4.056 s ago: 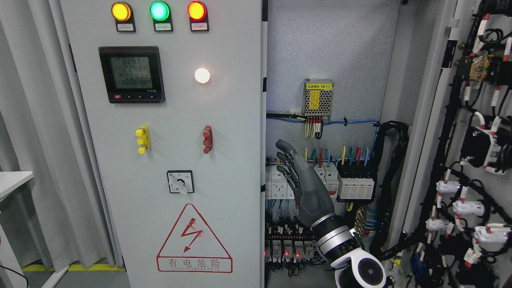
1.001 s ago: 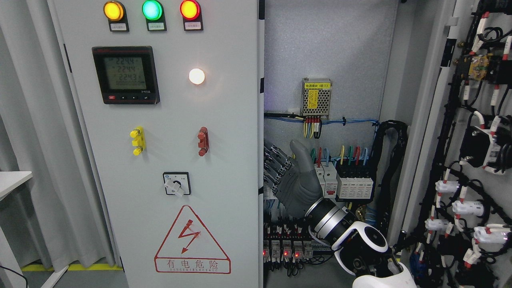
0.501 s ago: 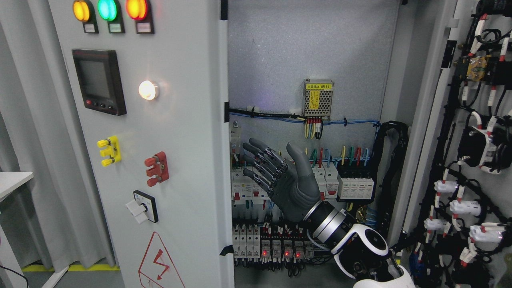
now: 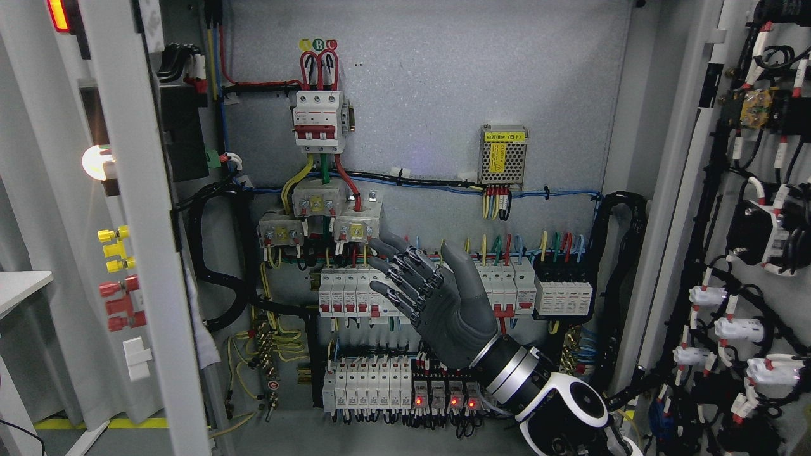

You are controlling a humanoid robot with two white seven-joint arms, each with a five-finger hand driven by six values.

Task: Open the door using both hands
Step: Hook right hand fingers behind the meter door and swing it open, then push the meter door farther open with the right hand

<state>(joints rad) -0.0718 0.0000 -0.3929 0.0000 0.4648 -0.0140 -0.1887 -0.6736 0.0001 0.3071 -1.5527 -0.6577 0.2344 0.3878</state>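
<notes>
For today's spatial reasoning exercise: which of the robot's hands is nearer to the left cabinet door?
Right. The right hand hangs open before the breaker rows, well apart from the swung-open left cabinet door at the picture's left. The left hand is not in view.

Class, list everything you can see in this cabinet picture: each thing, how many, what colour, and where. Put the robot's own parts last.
Left door: one, grey, swung open, seen nearly edge-on at left.
Right door: one, grey, open at right, black wiring on its inside.
Back panel: one, grey, centre.
Main breaker: one, white and red, upper centre.
Power supply: one, metal mesh with yellow label, right of centre.
Breaker row: one, white, mid panel.
Relay row: one, white and black, some red lights on, bottom.
Terminals on left door: yellow, red.
Lamp: one, lit white, left door.
Curtain: grey, far left.
Right robot hand: one, dark grey, fingers spread, holding nothing, before the breaker row.
Left robot hand: not in view.
</notes>
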